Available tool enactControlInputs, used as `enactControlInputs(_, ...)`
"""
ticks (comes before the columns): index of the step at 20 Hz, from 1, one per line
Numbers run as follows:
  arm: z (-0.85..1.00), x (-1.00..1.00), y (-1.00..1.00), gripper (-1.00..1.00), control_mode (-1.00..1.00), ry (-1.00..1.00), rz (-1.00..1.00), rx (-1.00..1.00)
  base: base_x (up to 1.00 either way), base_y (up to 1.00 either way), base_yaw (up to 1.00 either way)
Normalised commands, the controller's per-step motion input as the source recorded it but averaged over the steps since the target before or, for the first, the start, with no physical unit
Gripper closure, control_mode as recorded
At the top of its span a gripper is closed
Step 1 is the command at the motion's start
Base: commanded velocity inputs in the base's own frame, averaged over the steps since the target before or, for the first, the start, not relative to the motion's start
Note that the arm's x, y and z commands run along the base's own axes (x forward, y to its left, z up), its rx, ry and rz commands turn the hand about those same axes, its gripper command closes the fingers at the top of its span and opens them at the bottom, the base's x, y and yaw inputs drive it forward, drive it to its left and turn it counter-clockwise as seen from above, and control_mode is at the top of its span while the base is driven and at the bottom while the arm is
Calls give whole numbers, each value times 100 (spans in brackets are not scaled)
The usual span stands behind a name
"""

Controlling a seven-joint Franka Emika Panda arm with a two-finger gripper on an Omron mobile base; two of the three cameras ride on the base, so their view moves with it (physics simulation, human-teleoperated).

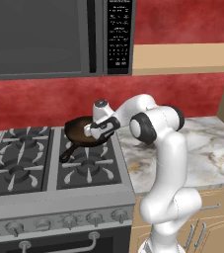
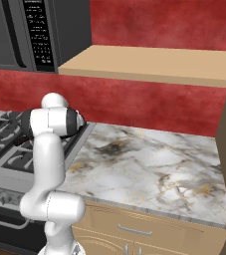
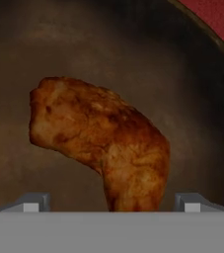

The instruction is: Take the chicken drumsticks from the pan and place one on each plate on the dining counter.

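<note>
My gripper (image 3: 111,207) is wide open, empty, low over the chicken drumstick (image 3: 98,143) at frame centre. Risk: the glossy meat may squirt sideways across the pan (image 3: 197,99) as I close.

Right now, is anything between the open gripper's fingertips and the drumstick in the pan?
No. In the hand view the drumstick lies on the pan floor, its narrow end reaching down between the two fingertips of the open gripper; nothing blocks it.

even, soft rendered light; dim, slightly blurry hand view
</note>
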Motion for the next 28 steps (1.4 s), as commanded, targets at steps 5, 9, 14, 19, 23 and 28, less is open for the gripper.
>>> enactControlInputs(5, -19, 13, 14, -100, -100, 6, 0, 0, 0, 0, 0)
enactControlInputs(9, -17, 13, 6, -100, -100, 7, 0, 0, 0, 0, 0)
enactControlInputs(14, -23, 3, 0, 100, -100, 11, 0, 0, 0, 0, 0)
enactControlInputs(19, -27, -6, 0, 100, -100, 12, 0, 0, 0, 0, 0)
enactControlInputs(23, -19, -30, 0, 100, -100, 2, 0, 0, 0, 0, 0)
enactControlInputs(28, -5, -33, 1, 100, -100, 0, 0, 0, 0, 0, 0)
